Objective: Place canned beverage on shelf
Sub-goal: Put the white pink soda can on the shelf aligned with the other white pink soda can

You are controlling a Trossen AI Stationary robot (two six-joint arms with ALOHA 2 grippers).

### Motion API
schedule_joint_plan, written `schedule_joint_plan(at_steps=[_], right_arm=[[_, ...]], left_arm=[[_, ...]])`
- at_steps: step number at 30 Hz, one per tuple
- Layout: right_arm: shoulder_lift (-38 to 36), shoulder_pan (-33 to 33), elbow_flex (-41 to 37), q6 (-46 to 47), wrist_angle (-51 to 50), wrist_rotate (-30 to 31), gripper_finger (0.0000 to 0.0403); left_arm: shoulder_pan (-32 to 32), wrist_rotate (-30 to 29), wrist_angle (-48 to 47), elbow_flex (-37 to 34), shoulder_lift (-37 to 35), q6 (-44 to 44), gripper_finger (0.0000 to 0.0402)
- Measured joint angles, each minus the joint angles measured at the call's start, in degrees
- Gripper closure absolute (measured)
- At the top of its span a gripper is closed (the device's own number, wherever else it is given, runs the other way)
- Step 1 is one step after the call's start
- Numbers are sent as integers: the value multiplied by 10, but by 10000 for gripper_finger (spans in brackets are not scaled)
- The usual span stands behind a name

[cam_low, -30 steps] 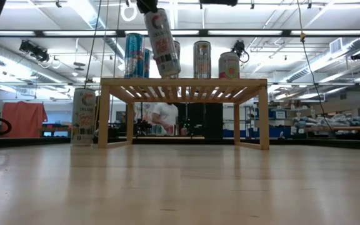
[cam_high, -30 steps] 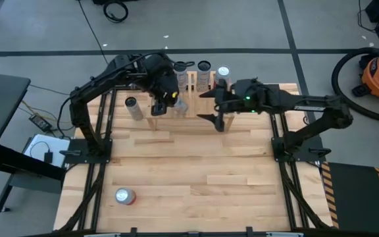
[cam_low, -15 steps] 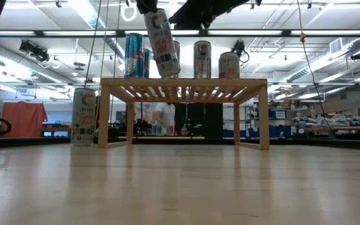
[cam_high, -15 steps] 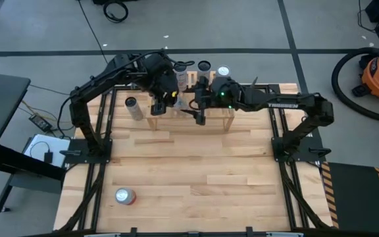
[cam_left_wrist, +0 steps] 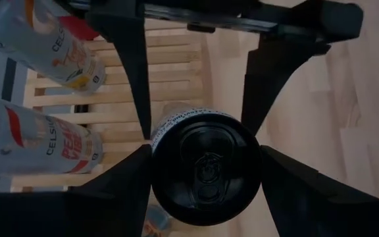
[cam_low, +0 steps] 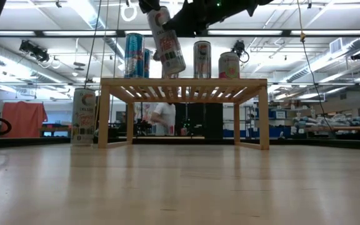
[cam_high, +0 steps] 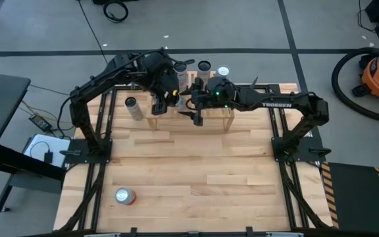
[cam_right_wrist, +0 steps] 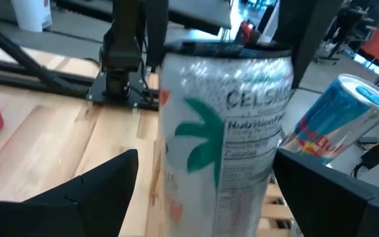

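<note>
My left gripper (cam_left_wrist: 206, 181) is shut on a white Celsius can (cam_low: 167, 40). The can hangs tilted above the left part of the slatted wooden shelf (cam_low: 183, 82). My right gripper (cam_right_wrist: 206, 191) has come in level from the table's right and is open. Its two fingers (cam_left_wrist: 135, 85) stand on either side of the can's body (cam_right_wrist: 226, 125) with a gap at each side. From above, both grippers meet over the shelf (cam_high: 212, 115), the left gripper (cam_high: 166, 99) beside the right gripper (cam_high: 193, 110). My left gripper pinches the can's top end (cam_left_wrist: 156, 168) between its two fingers, one on each side of the rim. The fingers come slanting down from above. The can hangs below them, lifted clear of the shelf, its bottom end (cam_low: 179, 69) swung toward the right.
Several cans stand along the shelf's back: a blue one (cam_low: 134, 55), a silver one (cam_low: 202, 59) and a shorter one (cam_low: 229, 64). Another can (cam_high: 133, 106) stands on the table left of the shelf. A red-and-white can (cam_high: 125, 195) stands near the front left.
My right gripper has moved toward the table's left and down, over the shelf, to the can that my left gripper holds. Its open fingers now stand around the can's body. My left gripper has kept its place.
</note>
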Motion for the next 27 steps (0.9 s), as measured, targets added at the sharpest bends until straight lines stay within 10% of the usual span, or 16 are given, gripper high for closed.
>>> schedule_joint_plan(at_steps=[15,27], right_arm=[[4,-2,0,10,3,-11,156],[3,9,0,32,-2,29,157]], left_arm=[[0,13,3,0,0,-13,154],[-4,6,-3,0,0,18,117]])
